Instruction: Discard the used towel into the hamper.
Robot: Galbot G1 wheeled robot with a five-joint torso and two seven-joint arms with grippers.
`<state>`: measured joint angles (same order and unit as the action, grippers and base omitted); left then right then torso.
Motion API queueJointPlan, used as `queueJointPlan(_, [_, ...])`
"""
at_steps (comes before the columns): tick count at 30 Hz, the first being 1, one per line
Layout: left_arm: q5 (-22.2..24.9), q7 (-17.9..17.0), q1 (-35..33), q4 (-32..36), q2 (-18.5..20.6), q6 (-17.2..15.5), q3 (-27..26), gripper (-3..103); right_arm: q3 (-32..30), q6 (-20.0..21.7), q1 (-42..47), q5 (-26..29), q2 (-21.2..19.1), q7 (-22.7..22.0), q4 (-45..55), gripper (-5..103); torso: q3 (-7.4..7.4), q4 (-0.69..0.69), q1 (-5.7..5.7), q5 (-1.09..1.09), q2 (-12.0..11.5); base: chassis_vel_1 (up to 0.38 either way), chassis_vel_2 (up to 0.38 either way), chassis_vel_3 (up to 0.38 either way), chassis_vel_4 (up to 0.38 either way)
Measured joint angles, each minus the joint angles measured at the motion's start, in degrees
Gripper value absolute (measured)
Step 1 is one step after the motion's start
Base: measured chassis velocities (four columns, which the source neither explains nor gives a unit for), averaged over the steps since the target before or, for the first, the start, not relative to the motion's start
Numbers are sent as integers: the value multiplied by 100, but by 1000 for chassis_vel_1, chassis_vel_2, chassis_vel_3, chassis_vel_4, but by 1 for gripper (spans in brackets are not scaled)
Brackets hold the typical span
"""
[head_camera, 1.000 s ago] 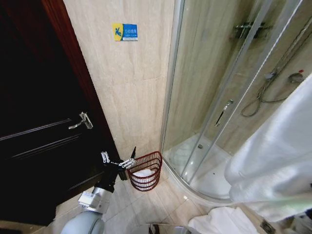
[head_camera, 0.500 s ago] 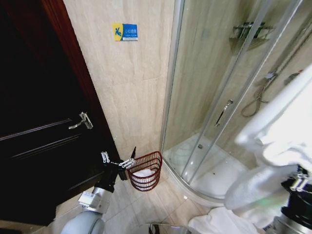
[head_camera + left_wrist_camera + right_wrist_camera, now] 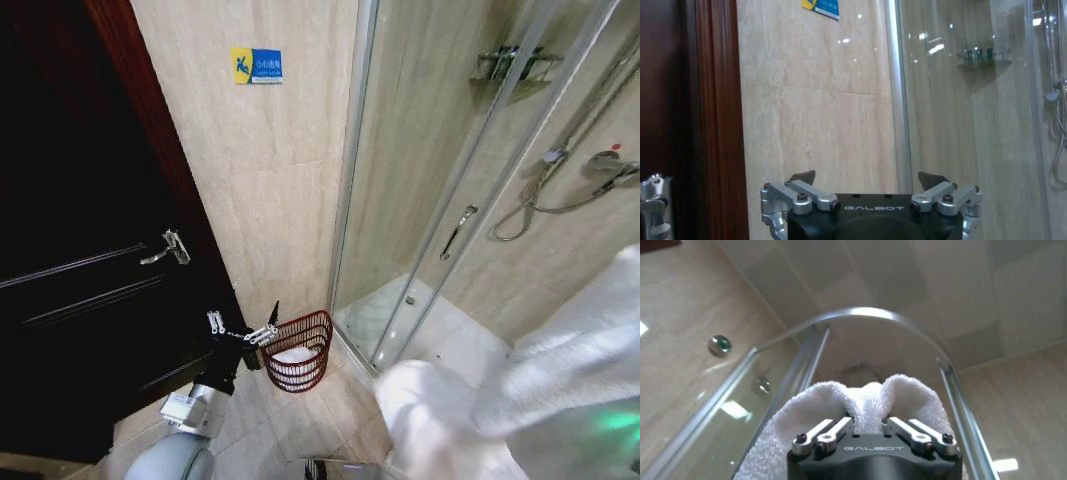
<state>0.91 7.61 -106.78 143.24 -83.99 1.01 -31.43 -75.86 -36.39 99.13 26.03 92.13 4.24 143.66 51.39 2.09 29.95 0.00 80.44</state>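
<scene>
The left gripper [image 3: 243, 331] waits with fingers spread wide just beside the hamper [image 3: 297, 350] on the floor, while far to the right the right gripper [image 3: 869, 422] pinches the towel [image 3: 520, 400] (soft, floppy, probably light) by a bunched fold.

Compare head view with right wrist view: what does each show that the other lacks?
Head only: the hamper on the floor by the shower glass, something white inside it, the open left gripper beside its rim, the dark door and its handle. Right wrist only: the right gripper clamped on a fold of the towel, and the ceiling. Both: the white towel and the shower enclosure.
</scene>
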Motion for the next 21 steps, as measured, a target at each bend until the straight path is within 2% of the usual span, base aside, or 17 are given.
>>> queueJointPlan(6, [0, 0, 0, 0, 0, 0, 0, 100, 36, 101, -107, 113, -66, -3, 1, 11, 0, 1, 0, 0, 0, 0, 0, 0, 0])
queueJointPlan(9, [0, 0, 0, 0, 0, 0, 0, 100, 163, 314, -69, 558, -161, 116, -7, 11, 0, 0, 0, -1, 0, 0, 0, 0, 0])
queueJointPlan(11, [0, 0, 0, 0, 0, 0, 0, 100, 170, 357, -67, 623, -183, 135, -9, 11, 0, 0, 0, 0, 0, 0, 0, 0, 0])
queueJointPlan(13, [0, 0, 0, 0, 0, 0, 0, 100, 264, 703, -120, 934, -364, 279, -17, 11, 0, 0, 0, 0, 0, 0, 0, 0, 0])
queueJointPlan(17, [0, 0, 0, 0, 0, 0, 0, 100, 356, 899, -169, 1002, -444, 405, -21, 11, 0, 0, 0, 0, 0, 0, 0, 0, 0])
queueJointPlan(20, [0, 0, 0, 0, 0, 0, 0, 100, 480, 1227, -214, 1167, -593, 941, -28, 11, 0, 0, 1, 0, -1, 0, 0, 0, 0])
queueJointPlan(21, [0, 0, 0, 0, 0, 0, 0, 100, 480, 1227, -214, 1167, -593, 941, -28, 11, 0, 0, 1, 0, -1, 0, 0, 0, 0])
